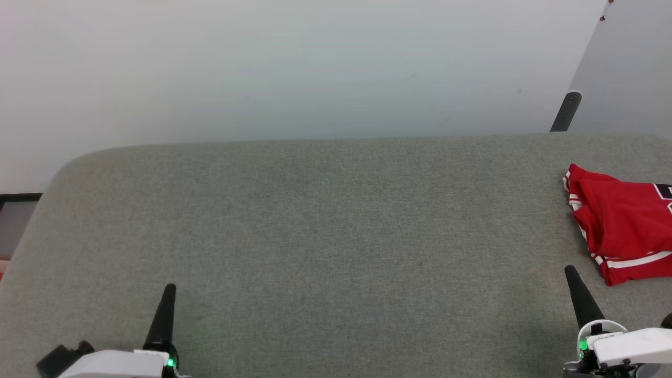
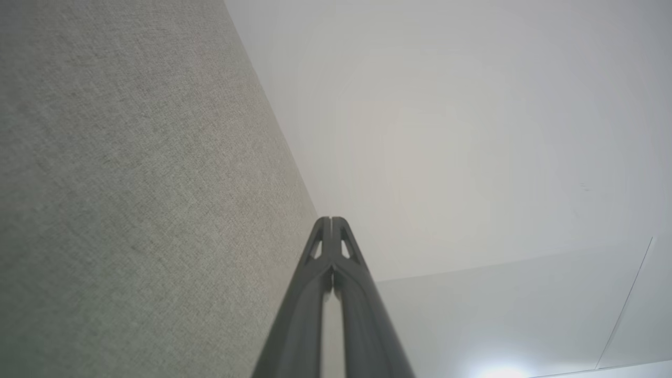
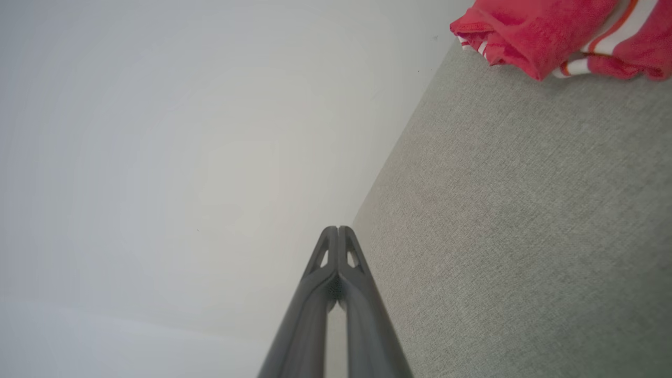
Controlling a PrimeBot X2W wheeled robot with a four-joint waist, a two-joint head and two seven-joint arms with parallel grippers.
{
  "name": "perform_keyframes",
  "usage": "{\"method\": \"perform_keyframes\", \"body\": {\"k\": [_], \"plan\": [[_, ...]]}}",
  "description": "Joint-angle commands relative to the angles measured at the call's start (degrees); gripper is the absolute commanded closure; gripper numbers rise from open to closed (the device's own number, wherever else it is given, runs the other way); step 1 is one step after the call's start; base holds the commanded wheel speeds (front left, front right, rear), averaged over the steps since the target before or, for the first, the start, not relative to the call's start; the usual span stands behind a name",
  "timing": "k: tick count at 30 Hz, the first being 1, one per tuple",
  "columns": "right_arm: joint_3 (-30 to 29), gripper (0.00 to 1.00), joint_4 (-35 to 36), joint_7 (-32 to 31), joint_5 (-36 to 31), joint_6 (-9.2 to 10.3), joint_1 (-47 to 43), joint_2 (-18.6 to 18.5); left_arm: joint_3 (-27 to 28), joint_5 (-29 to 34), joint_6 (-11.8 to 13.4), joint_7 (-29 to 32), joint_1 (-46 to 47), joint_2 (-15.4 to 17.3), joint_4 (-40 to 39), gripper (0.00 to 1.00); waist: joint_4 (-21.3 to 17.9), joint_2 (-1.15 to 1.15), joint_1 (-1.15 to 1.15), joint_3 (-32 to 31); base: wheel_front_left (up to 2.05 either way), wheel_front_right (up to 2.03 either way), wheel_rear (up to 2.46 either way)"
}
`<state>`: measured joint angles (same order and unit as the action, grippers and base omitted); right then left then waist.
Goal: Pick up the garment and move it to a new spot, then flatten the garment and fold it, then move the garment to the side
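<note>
The garment (image 1: 622,223), a red jersey with red-white striped trim and a bit of black lettering, lies folded at the far right of the grey fabric table (image 1: 325,236), cut off by the picture's edge. In the right wrist view the garment (image 3: 551,31) sits at the top right. My right gripper (image 1: 569,271) is shut and empty, just below and left of the garment, apart from it; its tips (image 3: 338,229) are pressed together. My left gripper (image 1: 169,287) rests at the lower left, far from the garment, also shut with nothing held (image 2: 331,219).
A pale wall (image 1: 315,68) rises behind the table's far edge. A dark leg or post (image 1: 566,111) stands at the back right. The table's rounded left corner (image 1: 68,165) drops off toward the floor.
</note>
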<state>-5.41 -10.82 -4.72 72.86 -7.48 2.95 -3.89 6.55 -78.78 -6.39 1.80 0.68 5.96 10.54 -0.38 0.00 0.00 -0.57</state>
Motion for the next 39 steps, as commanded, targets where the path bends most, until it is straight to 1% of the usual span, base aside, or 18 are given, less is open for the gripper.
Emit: {"method": "perform_keyframes", "body": {"k": [1,39], "plan": [[-0.3,1.0,0.0,-0.3,1.6,-0.03,1.4,0.1,0.1,-1.1,-0.4,0.3,1.1,0.0,0.0,1.0,0.0,0.0,0.0,0.0,0.0,0.0,0.0],[-1.2,1.0,-3.1,-1.8,18.4,-0.02,3.5,1.1,0.0,-12.9,-1.3,4.6,5.6,-3.0,3.4,1.0,0.3,0.0,0.0,0.7,0.0,0.0,0.0]]}}
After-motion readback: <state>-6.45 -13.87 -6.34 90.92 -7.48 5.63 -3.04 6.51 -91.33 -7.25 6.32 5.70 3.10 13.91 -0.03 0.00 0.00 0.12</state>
